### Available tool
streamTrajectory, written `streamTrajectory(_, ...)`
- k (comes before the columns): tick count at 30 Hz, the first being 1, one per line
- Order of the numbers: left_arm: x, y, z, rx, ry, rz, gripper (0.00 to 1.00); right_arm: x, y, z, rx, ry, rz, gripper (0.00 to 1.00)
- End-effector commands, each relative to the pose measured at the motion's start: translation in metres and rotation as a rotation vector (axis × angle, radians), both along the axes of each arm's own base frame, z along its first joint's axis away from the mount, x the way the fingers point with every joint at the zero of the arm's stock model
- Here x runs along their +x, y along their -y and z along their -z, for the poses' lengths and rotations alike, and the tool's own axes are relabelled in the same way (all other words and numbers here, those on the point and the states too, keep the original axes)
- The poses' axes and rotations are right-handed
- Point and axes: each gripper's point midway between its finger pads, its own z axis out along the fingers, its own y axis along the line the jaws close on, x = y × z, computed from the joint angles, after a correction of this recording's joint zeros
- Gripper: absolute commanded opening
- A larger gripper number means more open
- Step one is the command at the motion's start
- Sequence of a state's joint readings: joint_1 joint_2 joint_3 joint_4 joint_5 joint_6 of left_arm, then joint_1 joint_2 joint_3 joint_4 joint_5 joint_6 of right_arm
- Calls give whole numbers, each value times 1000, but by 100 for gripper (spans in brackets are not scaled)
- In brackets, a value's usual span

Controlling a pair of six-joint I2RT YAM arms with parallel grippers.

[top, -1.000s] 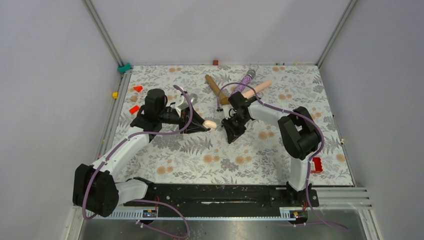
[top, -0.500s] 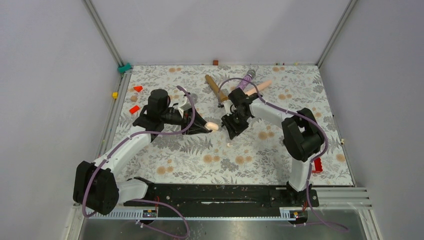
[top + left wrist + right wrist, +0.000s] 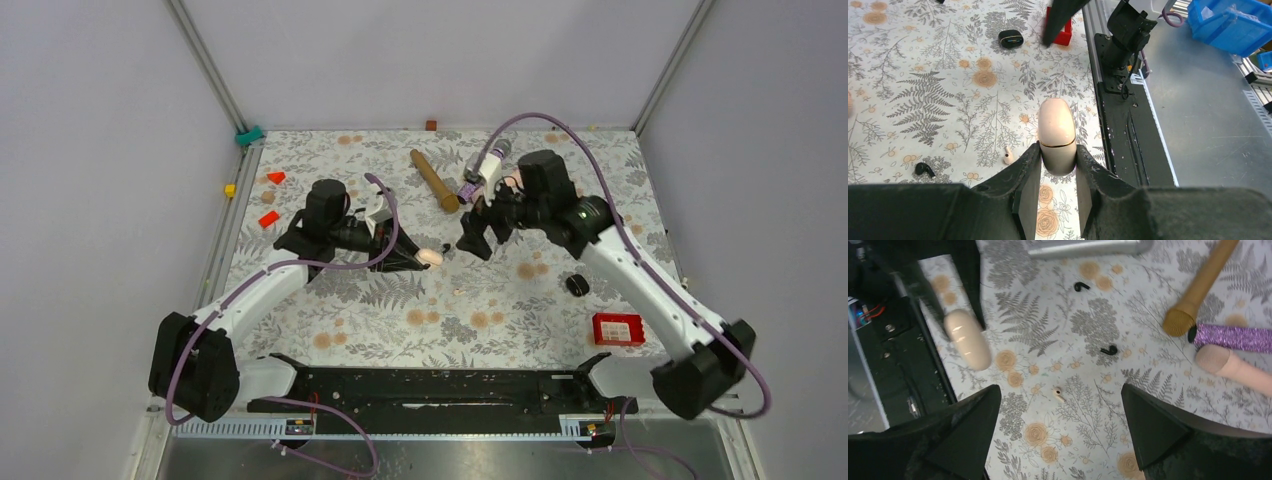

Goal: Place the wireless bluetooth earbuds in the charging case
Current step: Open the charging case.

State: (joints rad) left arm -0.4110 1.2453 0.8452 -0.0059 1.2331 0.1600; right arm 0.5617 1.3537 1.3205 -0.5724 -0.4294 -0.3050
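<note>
The right arm (image 3: 640,285) has swung out: its elbow, earlier folded at the right of the top view, now reaches down toward the lower right corner, and its wrist sits higher, beside the purple microphone (image 3: 494,156) at upper centre. The right gripper (image 3: 481,236) has drawn back from the cream case (image 3: 432,258), its jaws spread wide. A pale earbud (image 3: 458,291) has appeared on the cloth below them. A round black thing (image 3: 577,284) and the whole red box (image 3: 617,328) are now uncovered at right. The left gripper (image 3: 419,257) and case have edged slightly rightward.

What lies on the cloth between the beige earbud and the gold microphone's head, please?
A black earbud lies roughly between the beige earbud and gold microphone, shown in the right wrist view.
</note>
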Motion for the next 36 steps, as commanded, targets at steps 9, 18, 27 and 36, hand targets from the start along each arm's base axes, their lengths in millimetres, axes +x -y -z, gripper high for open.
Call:
streamTrajectory(9, -9, 15, -13, -18, 51, 97, 0, -53, -34, -11, 274, 54, -297, 99)
streamTrajectory(18, -17, 19, -7, 9, 50, 138, 0, -58, -47, -5, 284, 9, -316, 100)
streamTrajectory(27, -20, 19, -7, 14, 54, 147, 0, -53, -53, 9, 229, 10, -295, 99)
streamTrajectory(36, -22, 18, -8, 12, 58, 153, 0, -17, -29, -6, 129, 202, -120, 100)
